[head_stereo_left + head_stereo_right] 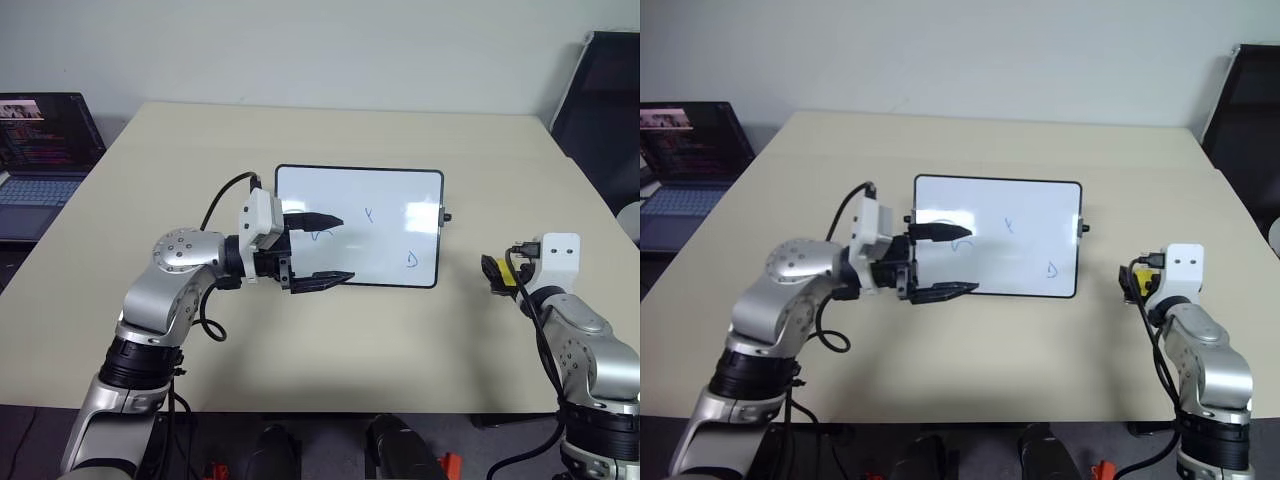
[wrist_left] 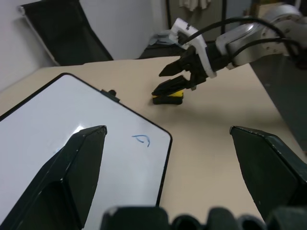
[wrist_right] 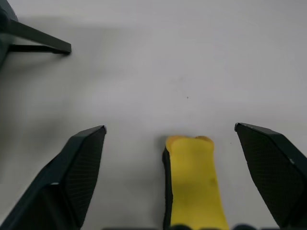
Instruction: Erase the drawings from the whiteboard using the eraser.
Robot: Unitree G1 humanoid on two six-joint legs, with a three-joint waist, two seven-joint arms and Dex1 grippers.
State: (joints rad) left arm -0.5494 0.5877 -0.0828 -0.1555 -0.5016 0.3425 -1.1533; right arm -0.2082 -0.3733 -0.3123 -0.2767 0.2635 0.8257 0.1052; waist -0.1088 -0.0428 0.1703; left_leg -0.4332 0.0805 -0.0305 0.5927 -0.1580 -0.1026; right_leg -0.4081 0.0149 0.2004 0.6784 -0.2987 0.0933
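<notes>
Eraser (image 3: 194, 179) lies on the table (image 1: 400, 320) between the right gripper's (image 3: 170, 167) two fingers, yellow face up, with a black part along one side. It runs lengthwise toward the wrist, nearer the right-hand finger, and clear tabletop shows on both sides, so nothing grips it. The left wrist view shows the same: the right gripper (image 2: 180, 79) sits just over the eraser (image 2: 168, 97), which rests on the table off the whiteboard's (image 1: 390, 200) knobbed end.

The step in hand looks like the pickup, with the fingers spread wide and released. Next they should close squarely on the eraser's long sides, lift it, and carry it to the board.

Three blue drawings remain: one (image 1: 411, 260) near the board's corner closest to the eraser, one (image 1: 369, 213) mid-board, and one (image 1: 321, 236) beside the left gripper's (image 1: 325, 250) upper finger.

The left gripper is also wide open and holds nothing. It points across the board's near end, one fingertip over the white surface, the other by the near edge. Neither touches.
</notes>
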